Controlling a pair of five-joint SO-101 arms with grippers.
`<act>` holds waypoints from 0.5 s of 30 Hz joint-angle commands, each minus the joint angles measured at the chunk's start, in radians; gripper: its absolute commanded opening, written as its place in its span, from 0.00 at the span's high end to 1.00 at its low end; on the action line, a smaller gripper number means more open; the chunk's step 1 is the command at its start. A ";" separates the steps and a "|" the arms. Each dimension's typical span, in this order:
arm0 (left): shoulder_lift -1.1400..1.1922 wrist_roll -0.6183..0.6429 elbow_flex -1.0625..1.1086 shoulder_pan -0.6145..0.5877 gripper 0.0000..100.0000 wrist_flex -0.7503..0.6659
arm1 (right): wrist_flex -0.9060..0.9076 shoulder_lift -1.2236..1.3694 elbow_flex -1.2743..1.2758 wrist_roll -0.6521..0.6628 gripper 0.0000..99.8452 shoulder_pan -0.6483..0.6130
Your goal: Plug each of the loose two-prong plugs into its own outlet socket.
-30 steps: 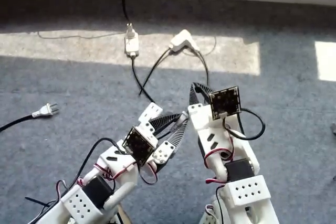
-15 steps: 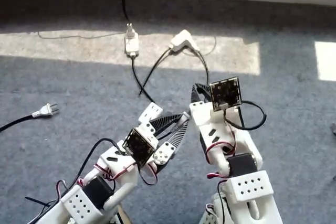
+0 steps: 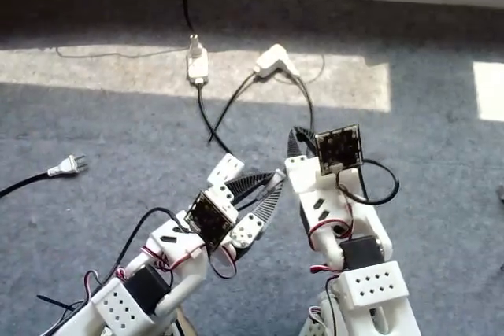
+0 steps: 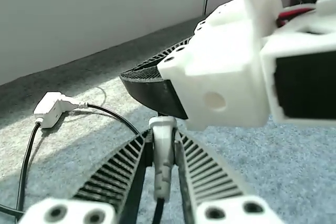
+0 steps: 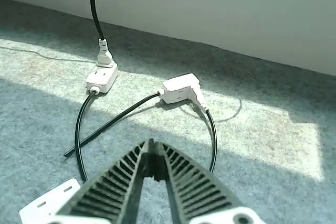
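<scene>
On the near side of the angled socket, the left end effector is clamped on a white plug. Just beside it and closer to that socket, the right end effector has its fingers pressed together. A loose plug lies on the carpet, well to the left of the angled socket in the high view. A second socket, with a plug seated in it, sits just left of the angled one.

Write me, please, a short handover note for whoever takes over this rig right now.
Left gripper: shut on a white plug.
Right gripper: shut, nothing in it, close beside the left one.
Done: one plug sits in the far socket.
To do: the held plug needs a socket; the second socket already has a plug in it. Another plug lies loose on the carpet.
</scene>
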 commanded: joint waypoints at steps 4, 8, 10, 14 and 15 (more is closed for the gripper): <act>-0.005 -0.009 0.027 -0.004 0.99 -0.005 | -0.010 0.015 0.018 0.005 0.99 0.005; -0.005 -0.009 0.027 -0.004 0.99 -0.005 | -0.077 0.015 0.061 0.005 0.99 0.005; -0.005 -0.009 0.027 -0.004 0.99 -0.005 | -0.077 0.015 0.070 0.005 0.99 0.005; -0.005 -0.009 0.027 -0.004 0.99 -0.005 | 0.022 0.015 -0.033 0.005 0.99 0.007; -0.005 -0.009 0.027 -0.004 0.99 -0.005 | 0.061 0.015 -0.071 0.005 0.99 0.008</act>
